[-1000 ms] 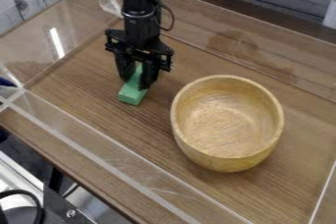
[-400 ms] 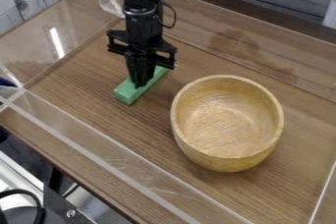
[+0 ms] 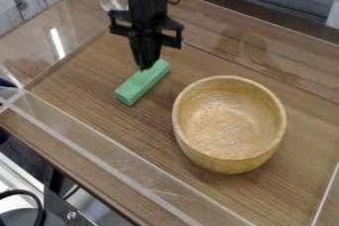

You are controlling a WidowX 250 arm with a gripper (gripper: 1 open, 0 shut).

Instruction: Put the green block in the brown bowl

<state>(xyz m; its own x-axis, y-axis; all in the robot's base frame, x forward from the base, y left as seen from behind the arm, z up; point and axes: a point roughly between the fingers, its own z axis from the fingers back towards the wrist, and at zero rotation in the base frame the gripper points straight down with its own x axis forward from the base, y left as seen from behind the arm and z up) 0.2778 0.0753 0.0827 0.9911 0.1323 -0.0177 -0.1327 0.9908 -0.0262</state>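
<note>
Sitting beside one brown bowl [image 3: 229, 123]: one green block [image 3: 142, 82].

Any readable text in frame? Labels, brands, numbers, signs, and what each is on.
None readable.
Green block: plain, no marking seen.
Brown bowl: wood grain only, no text seen.
Arm and gripper: dark and too small here to tell whether any lettering is on them.
</note>
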